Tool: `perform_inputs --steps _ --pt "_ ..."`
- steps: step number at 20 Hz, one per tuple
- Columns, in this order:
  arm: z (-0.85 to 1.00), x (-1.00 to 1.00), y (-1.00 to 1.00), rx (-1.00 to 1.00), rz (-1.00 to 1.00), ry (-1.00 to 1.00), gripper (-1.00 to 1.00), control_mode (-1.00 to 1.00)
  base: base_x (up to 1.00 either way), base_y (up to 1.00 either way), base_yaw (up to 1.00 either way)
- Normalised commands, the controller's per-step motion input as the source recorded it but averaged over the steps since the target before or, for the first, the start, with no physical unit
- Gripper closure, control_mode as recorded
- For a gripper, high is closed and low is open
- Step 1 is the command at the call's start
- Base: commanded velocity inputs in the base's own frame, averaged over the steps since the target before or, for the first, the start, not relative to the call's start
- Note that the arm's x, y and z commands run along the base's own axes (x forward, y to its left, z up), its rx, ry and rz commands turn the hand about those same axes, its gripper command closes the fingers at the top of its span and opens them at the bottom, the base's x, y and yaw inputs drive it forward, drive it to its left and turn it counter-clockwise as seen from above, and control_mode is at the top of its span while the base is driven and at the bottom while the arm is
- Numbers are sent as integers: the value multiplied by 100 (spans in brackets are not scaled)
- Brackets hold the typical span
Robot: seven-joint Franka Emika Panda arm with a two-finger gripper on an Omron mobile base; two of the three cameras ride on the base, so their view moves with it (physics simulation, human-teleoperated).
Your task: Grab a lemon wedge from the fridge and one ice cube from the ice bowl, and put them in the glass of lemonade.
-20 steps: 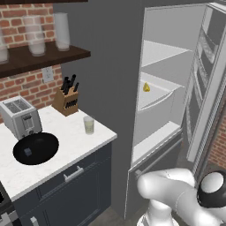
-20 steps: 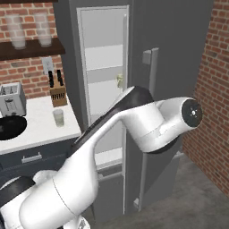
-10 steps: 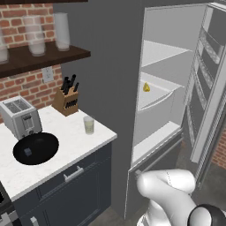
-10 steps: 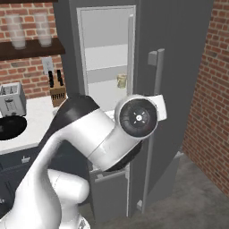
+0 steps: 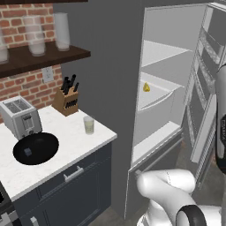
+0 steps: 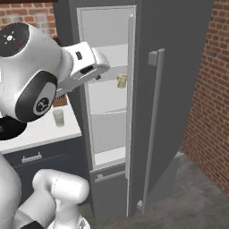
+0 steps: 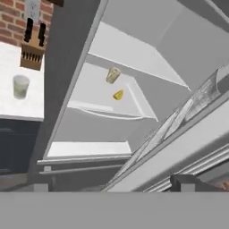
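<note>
The tall dark grey fridge stands with its door swung open, and its pale grey shelves show inside. The small pale yellow lemon wedge lies on the middle shelf of the fridge. In the hand view a little tan cup sits on the same shelf, just behind the lemon wedge.

The white stone desk is to the left of the fridge. On it stands the small clear glass of pale yellow-green lemonade. Near it, further left, is the wide round black bowl with a tiny grey ice cube inside. A silver toaster sits behind the bowl, and a brown wooden knife block stands at the brick wall.

The white robot arm reaches up in front of the open fridge. The claw is spread wide and holds nothing.
</note>
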Motion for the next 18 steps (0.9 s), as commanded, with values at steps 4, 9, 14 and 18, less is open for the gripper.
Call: perform_inputs --steps 4,9,14,18 --pt "-11 89 93 -39 -24 22 -100 -100 0 0 0" --pt "-49 100 45 -34 -33 17 -100 -100 0 0 0" --pt "-73 96 5 -25 -33 6 -100 -100 0 0 0" --pt "-29 77 -30 -13 -31 0 -100 -100 0 0 0"
